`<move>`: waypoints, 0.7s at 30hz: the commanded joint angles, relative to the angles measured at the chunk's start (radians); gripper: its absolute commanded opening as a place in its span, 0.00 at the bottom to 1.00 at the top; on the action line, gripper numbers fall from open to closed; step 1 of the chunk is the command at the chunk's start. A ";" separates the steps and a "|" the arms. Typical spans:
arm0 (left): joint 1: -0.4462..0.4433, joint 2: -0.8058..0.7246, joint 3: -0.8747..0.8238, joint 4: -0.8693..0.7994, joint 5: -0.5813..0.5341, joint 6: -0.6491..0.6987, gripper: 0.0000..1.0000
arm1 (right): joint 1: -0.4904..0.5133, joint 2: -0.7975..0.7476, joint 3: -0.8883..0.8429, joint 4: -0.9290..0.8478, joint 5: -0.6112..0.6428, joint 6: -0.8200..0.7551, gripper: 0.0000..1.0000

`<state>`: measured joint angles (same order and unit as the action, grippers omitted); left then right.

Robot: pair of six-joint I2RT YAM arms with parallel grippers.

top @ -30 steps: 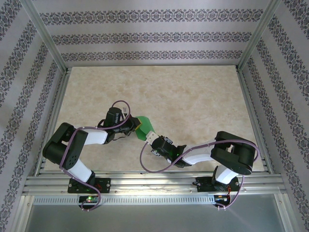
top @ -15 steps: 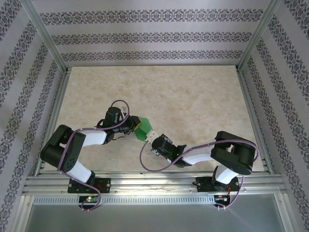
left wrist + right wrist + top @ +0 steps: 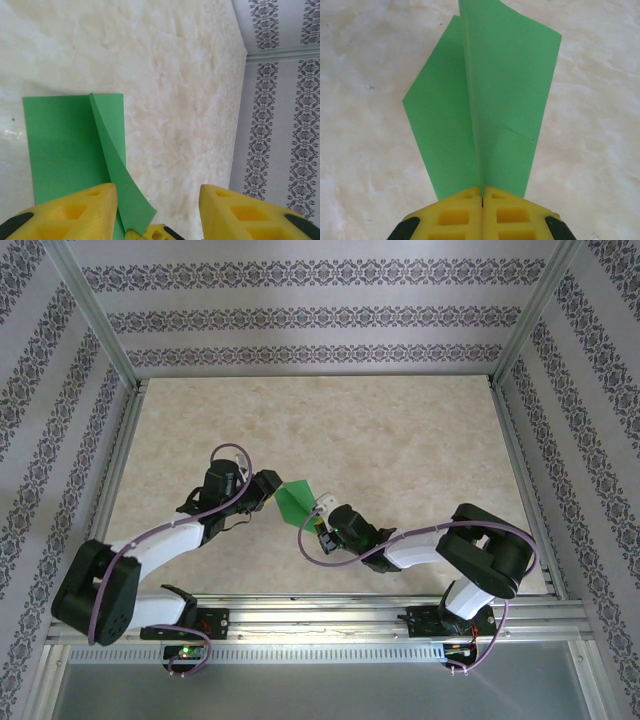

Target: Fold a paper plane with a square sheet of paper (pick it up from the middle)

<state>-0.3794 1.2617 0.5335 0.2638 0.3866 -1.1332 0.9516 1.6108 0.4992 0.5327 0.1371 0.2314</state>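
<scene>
Thin bright green folded paper sheet [image 3: 296,502] is mid-bench over the pale marbled bench [image 3: 400,430], between the two arms. Top view: left pincer [image 3: 268,490] just left of it, right pincer [image 3: 318,520] at its lower right corner. Right wrist view: right pincer [image 3: 482,197] clamped on the sheet's near edge, yellow fingers [image 3: 455,215] pressed together, sheet standing up along a centre crease, flaps splayed either side. Left wrist view: left pincer [image 3: 157,210] gaping and gripping nothing, sheet beside its left finger, one flap curling into the gap.
</scene>
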 commanded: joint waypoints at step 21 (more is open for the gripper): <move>-0.006 0.009 0.016 -0.080 -0.018 0.049 0.43 | -0.094 0.087 0.019 0.071 -0.281 0.265 0.00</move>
<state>-0.3794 1.2602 0.5350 0.1856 0.3576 -1.1034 0.8658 1.6779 0.5022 0.5758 -0.1143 0.4557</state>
